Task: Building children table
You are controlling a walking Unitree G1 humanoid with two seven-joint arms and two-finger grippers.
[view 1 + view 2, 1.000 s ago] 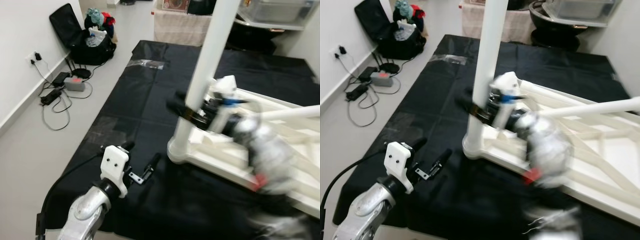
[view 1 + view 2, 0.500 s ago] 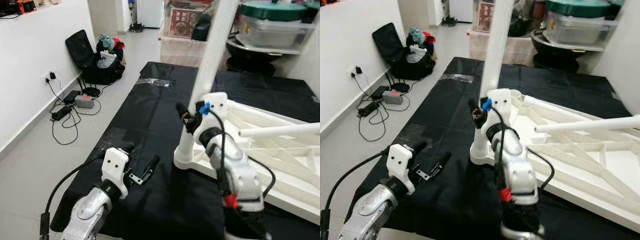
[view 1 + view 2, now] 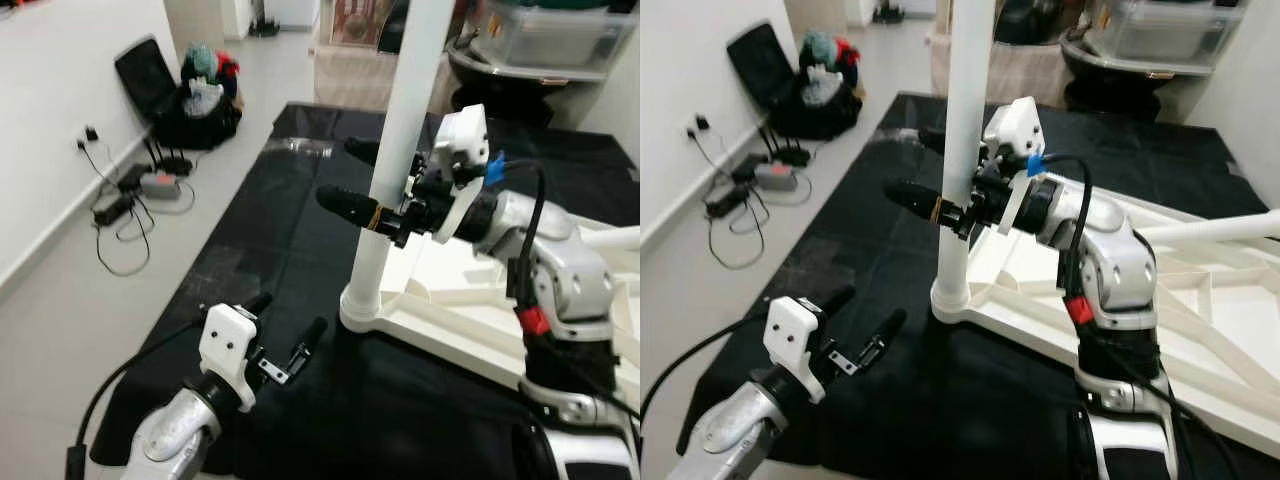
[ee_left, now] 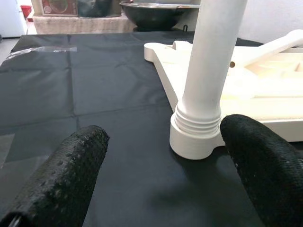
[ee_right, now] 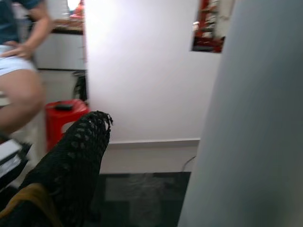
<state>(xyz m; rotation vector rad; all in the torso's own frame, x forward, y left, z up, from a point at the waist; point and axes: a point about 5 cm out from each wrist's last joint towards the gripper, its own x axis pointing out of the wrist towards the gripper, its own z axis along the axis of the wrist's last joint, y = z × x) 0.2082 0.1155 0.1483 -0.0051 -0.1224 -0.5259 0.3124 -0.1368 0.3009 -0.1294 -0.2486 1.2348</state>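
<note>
Right gripper (image 3: 362, 180) straddles table leg (image 3: 402, 130); left gripper (image 3: 287, 325) open nearby.

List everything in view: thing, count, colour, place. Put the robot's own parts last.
Table leg: one, white, upright in the corner socket of the tabletop.
Tabletop: one, white, lying underside up on the mat.
Second leg: one, white, lying tilted over the tabletop's far side.
Mat: one, black, spread on the work table.
Bag: one, black, open by the wall, stuffed with colourful items.
Cables and power strip: several, black and grey, along the wall.
Storage box: one, clear, beyond the mat.
Left claw: black fingers open, low over the mat.
Right claw: black fingers around the upright leg.
</note>
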